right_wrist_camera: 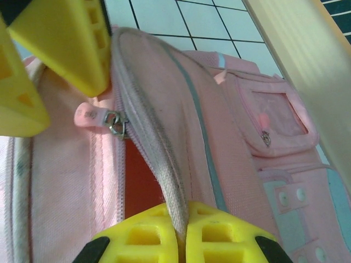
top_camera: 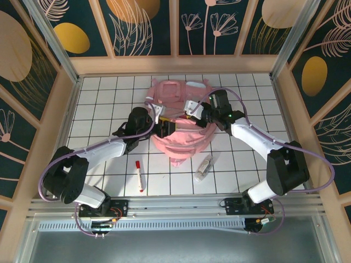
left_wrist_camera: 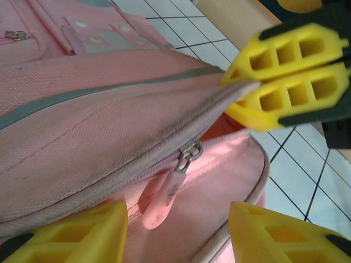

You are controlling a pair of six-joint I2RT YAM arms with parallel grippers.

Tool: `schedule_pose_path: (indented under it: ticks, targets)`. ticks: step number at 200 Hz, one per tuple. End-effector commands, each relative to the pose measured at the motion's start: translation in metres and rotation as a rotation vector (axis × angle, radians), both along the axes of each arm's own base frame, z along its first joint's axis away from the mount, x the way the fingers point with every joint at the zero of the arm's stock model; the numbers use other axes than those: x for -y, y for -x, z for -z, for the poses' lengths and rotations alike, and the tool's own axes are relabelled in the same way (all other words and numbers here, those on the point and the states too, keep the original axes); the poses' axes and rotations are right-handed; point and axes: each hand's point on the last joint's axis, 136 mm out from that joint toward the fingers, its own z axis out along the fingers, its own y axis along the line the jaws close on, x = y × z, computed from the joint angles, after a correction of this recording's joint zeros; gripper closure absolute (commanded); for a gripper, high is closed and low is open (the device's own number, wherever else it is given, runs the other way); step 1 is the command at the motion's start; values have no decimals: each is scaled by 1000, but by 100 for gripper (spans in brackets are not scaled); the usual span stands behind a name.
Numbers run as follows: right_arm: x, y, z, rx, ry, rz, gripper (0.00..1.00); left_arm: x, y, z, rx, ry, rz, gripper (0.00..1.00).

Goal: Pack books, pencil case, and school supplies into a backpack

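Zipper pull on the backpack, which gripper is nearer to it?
Left. The left gripper is open right by the zipper pull; the right gripper pinches the backpack flap farther along.

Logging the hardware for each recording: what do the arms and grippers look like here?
The left arm and right arm have white links, black joints and black bases. A lilac cable loops along each; a small green light glows on the right one. The left gripper and right gripper have yellow wedge-shaped fingers with open rectangular cells, on black mounts.
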Motion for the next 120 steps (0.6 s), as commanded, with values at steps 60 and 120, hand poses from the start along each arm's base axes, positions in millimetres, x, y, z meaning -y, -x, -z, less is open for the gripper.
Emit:
schedule_pose_path:
  ticks: [60, 120]
  targets:
    - [-23, 11, -46, 44, -127, -107, 100, 15, -12, 2, -7, -85, 70, 55]
    - [-26, 26, -47, 65, -117, -191, 100, 26, -17, 6, 53, -186, 223, 90]
